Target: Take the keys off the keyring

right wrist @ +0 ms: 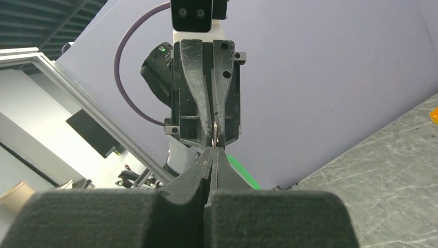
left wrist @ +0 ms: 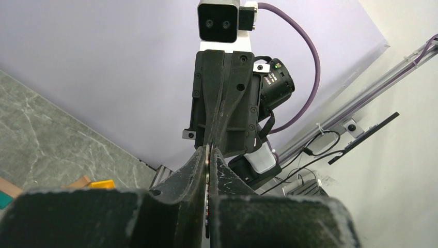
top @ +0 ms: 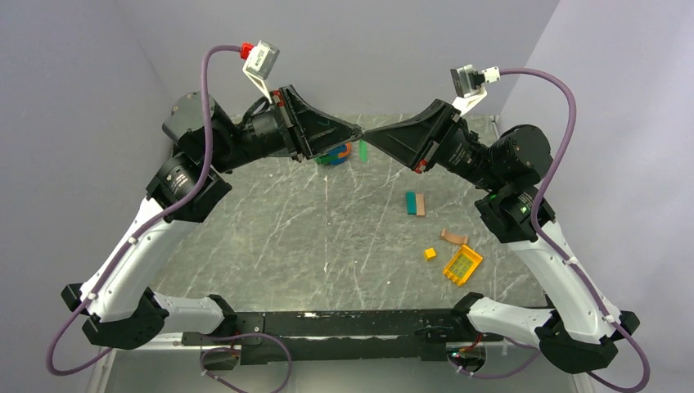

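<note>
Above the far middle of the table (top: 327, 237), the left gripper (top: 353, 131) and the right gripper (top: 370, 135) meet tip to tip. Both are pinched narrow on the keyring (right wrist: 215, 135), a thin silvery loop (only its edge shows in the wrist views). A green piece (top: 362, 150) hangs just below; whether it is a key I cannot tell.

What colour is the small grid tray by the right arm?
The tray is yellow; top view shows it best.
</note>
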Robot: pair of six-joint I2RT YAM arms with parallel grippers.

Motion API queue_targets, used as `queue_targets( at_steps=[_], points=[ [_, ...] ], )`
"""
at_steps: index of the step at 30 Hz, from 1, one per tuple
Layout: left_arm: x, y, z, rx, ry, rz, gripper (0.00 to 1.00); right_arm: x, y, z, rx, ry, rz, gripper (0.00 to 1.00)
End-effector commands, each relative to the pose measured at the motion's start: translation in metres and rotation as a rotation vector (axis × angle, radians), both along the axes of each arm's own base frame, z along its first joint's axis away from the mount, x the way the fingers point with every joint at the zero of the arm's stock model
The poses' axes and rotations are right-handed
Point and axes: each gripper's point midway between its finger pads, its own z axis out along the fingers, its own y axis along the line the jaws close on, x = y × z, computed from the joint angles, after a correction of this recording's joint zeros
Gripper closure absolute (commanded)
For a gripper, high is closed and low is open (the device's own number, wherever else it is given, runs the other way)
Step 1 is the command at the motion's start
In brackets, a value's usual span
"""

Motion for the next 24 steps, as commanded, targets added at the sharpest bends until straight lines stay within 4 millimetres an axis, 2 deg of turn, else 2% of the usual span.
queue_targets(
  at_steps=[1, 6, 13, 14, 15, 16, 17, 18, 19, 20, 24],
  points=[
    [-0.013, 0.006, 0.020, -0.036, -0.062, -0.027, 0.90, -0.008, -0.008, 0.015, 0.039, -0.049, -0.007, 1.00],
    [-0.013, 0.007, 0.019, -0.033, -0.058, -0.023, 1.00, -0.008, -0.008, 0.014, 0.042, -0.046, -0.008, 1.00],
    [-0.012, 0.009, 0.020, -0.027, -0.057, -0.005, 1.00, -0.010, -0.007, 0.013, 0.040, -0.046, 0.003, 1.00],
    [-0.012, 0.011, 0.020, -0.023, -0.056, 0.002, 1.00, -0.010, -0.008, 0.013, 0.037, -0.047, 0.003, 0.93],
    [-0.012, 0.012, 0.019, -0.017, -0.057, 0.011, 1.00, -0.010, -0.008, 0.013, 0.029, -0.053, 0.000, 0.74],
    [-0.011, 0.014, 0.017, -0.007, -0.058, 0.021, 1.00, -0.011, -0.009, 0.013, 0.018, -0.058, -0.002, 0.49],
    [-0.012, 0.016, 0.015, 0.004, -0.062, 0.030, 1.00, -0.013, -0.011, 0.012, -0.004, -0.058, -0.009, 0.29],
    [-0.011, 0.017, 0.013, 0.017, -0.067, 0.039, 1.00, -0.012, -0.013, 0.010, -0.020, -0.054, -0.021, 0.14],
    [-0.013, 0.019, 0.009, 0.031, -0.076, 0.039, 1.00, -0.012, -0.017, 0.008, -0.030, -0.050, -0.034, 0.03],
    [-0.016, 0.020, 0.006, 0.042, -0.095, 0.027, 1.00, -0.012, -0.019, 0.006, -0.038, -0.044, -0.042, 0.00],
    [-0.030, 0.027, -0.010, 0.030, -0.194, -0.072, 1.00, -0.014, -0.026, -0.007, -0.064, -0.012, -0.043, 0.00]
  ],
)
